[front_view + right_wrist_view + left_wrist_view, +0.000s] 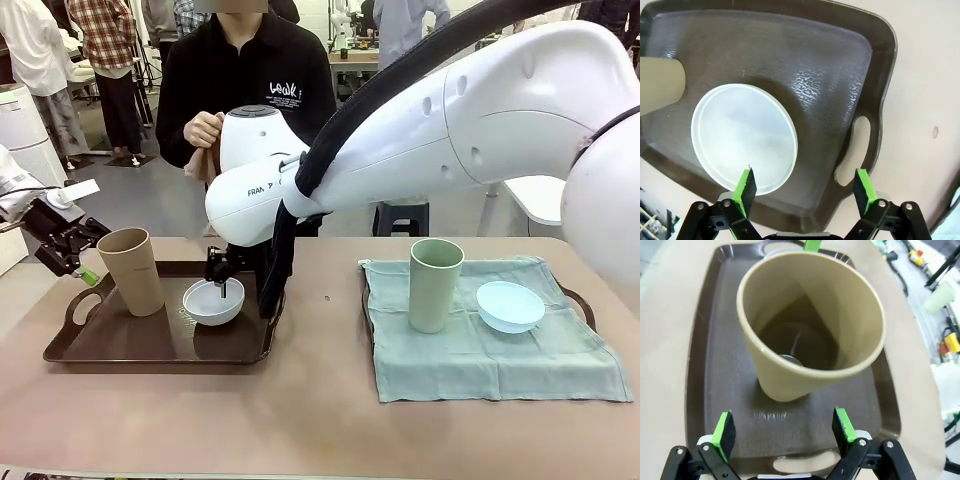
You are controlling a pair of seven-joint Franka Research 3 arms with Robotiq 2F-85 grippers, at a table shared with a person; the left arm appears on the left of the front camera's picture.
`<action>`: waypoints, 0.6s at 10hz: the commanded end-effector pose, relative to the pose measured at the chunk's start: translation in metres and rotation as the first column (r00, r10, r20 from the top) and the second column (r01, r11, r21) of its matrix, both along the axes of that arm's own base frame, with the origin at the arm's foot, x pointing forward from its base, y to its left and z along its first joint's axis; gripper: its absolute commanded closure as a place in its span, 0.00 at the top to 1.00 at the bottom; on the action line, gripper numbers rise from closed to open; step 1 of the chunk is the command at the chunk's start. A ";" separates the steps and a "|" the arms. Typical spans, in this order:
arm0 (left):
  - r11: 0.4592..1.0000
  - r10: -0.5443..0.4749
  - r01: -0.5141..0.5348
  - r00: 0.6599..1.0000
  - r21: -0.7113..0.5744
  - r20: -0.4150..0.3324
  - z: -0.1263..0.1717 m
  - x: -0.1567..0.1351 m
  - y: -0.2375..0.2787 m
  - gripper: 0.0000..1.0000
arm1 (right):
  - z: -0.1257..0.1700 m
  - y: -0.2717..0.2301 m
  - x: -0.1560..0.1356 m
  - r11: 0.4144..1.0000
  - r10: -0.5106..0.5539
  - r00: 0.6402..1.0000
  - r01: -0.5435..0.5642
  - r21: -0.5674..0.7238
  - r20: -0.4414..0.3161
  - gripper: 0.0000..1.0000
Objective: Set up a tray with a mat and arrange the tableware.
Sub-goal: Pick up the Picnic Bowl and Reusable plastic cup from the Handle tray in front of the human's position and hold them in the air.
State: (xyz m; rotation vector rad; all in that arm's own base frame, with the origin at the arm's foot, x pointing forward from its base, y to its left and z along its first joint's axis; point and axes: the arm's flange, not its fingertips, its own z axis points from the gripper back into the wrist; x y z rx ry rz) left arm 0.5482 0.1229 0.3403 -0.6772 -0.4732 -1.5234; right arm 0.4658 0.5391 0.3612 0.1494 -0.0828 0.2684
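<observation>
In the front view, the right arm (480,110) masked the far right corner of the brown tray (150,345) and part of the right end effector (222,288). The mat (490,345) covered the second tray (586,303) except for its rim and handle. In the right wrist view, the picture's left edge cut off the tan cup (660,85). In the left wrist view, that cup concealed the tray surface behind it.

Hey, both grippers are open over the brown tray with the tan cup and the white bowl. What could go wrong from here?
1. The right gripper has the rim of the small round white bowl between its open fingers. Closing there could tip or slide the bowl on the dark brown plastic tray.
2. The left gripper is close to the tall tan handleless cup, and a nudge might topple it.
</observation>
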 end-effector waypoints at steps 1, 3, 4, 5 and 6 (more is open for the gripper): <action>0.997 -0.067 0.067 0.997 -0.038 0.024 -0.003 -0.004 -0.008 1.00 | -0.005 0.007 0.007 1.000 0.021 1.000 -0.021 -0.007 -0.014 1.00; 0.993 -0.108 0.108 0.994 -0.042 0.001 -0.003 -0.004 -0.009 1.00 | -0.010 0.012 0.008 0.999 0.033 0.999 -0.033 -0.002 -0.020 1.00; 0.992 -0.117 0.117 0.993 -0.049 -0.002 -0.003 -0.005 -0.012 1.00 | -0.012 0.015 0.009 0.999 0.045 0.999 -0.045 0.004 -0.017 1.00; 0.991 -0.126 0.126 0.992 -0.049 0.002 -0.003 -0.005 -0.013 1.00 | -0.013 0.018 0.010 0.998 0.057 0.998 -0.057 0.009 -0.007 1.00; 0.989 -0.138 0.138 0.990 -0.046 0.008 -0.003 -0.005 -0.015 1.00 | -0.015 0.022 0.011 0.998 0.069 0.998 -0.069 0.008 0.001 1.00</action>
